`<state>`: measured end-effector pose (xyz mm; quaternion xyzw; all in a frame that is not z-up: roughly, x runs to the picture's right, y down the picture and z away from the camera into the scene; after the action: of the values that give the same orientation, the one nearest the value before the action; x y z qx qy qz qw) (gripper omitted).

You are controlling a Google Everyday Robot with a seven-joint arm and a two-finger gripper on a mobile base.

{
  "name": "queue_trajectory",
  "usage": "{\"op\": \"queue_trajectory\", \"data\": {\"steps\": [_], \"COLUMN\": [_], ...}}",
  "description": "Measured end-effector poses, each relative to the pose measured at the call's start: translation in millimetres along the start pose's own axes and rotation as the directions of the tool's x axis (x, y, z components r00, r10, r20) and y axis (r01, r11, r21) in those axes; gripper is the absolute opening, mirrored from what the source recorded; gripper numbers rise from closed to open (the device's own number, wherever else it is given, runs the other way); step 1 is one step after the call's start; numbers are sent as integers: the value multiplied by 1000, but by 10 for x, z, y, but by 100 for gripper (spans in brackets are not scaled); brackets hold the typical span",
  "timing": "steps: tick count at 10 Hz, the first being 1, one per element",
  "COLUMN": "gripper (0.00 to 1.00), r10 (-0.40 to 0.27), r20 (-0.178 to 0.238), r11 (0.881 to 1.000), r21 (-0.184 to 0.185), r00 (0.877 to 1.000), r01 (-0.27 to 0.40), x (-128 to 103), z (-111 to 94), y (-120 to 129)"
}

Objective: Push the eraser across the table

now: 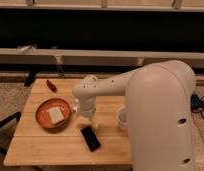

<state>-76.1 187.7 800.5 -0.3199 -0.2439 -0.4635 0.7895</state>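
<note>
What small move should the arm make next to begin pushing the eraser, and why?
Probably lower the gripper a little, until it stands at the far end of the black eraser. The gripper hangs just behind that end, between the orange bowl and the white cup; contact is not visible. Bare wooden table lies in front of the eraser.

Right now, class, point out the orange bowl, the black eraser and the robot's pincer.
Orange bowl (pixel 38 114): camera view, left rim.
Black eraser (pixel 90 138): camera view, top face.
Pincer (pixel 90 118): camera view, tip, just beyond the eraser.
</note>
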Motion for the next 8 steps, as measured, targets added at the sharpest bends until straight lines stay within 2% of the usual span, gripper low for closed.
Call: {"op": "queue_trajectory", "data": {"steps": [3,8], "gripper": [80,80], "r10": [23,56], "r20": [-10,-33], "r11": [999,997], "r21": [27,52], "r00": [1000,998], "r01": [-23,-55], "x": [51,246], "z": [-15,82], "y": [-65,-266]}}
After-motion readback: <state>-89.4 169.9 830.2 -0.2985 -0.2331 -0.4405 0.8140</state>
